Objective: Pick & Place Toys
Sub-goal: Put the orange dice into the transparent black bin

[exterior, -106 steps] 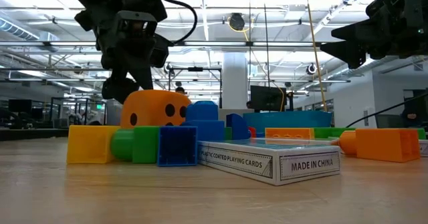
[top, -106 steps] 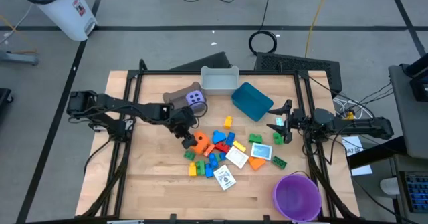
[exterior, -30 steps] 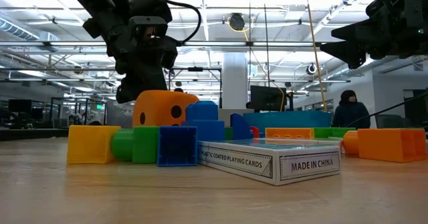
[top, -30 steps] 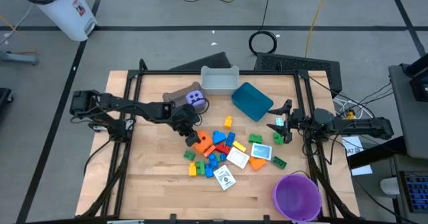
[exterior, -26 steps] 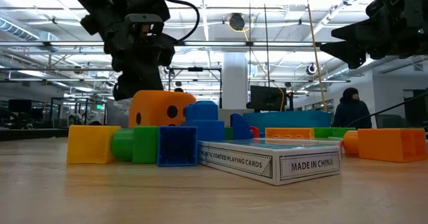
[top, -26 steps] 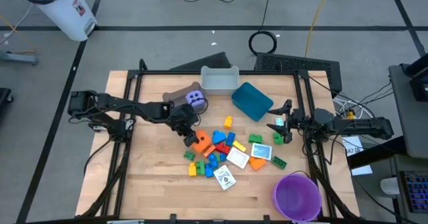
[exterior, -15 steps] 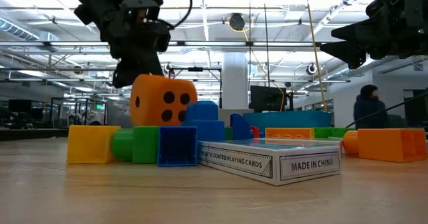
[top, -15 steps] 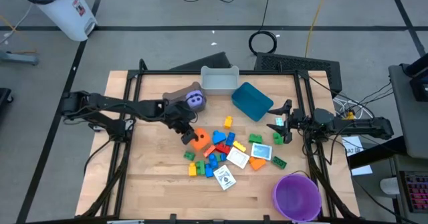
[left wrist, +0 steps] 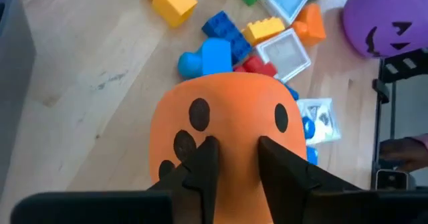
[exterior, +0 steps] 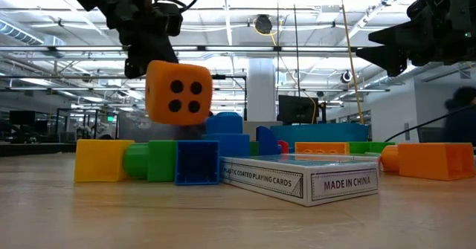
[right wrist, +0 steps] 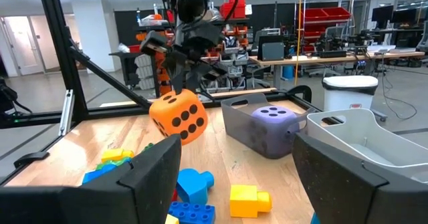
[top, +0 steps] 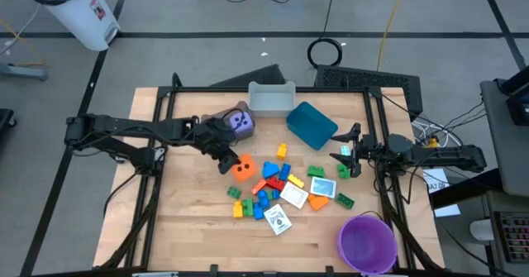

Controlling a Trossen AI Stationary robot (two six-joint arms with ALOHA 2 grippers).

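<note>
Orange die (top: 241, 169) hangs in my left gripper (top: 225, 159), pinched by its two fingers (left wrist: 202, 162) on the top. In the low view it (exterior: 178, 93) sits in the upper left of the frame, clear above the bricks (exterior: 172, 160), with open air under it. From above, it is left of the middle, at the left edge of the toy pile (top: 273, 186).

Bare wood lies to the left of the pile and along the bottom of the table (top: 190, 227), so there is room to move there.

Purple die (top: 240, 122) sits in the grey bin (top: 216, 119), just above my left gripper in the high view. The light bin (top: 271, 99) is at the top middle edge, and the blue bin (top: 312, 124) is upright beside it, turned at an angle. The purple bowl (top: 365, 242) is at the lower right corner.

A card box (exterior: 297, 178) lies flat at the front of the low view.

My right gripper (top: 350, 151) waits at the right edge of the table, fingers spread wide and holding nothing.
</note>
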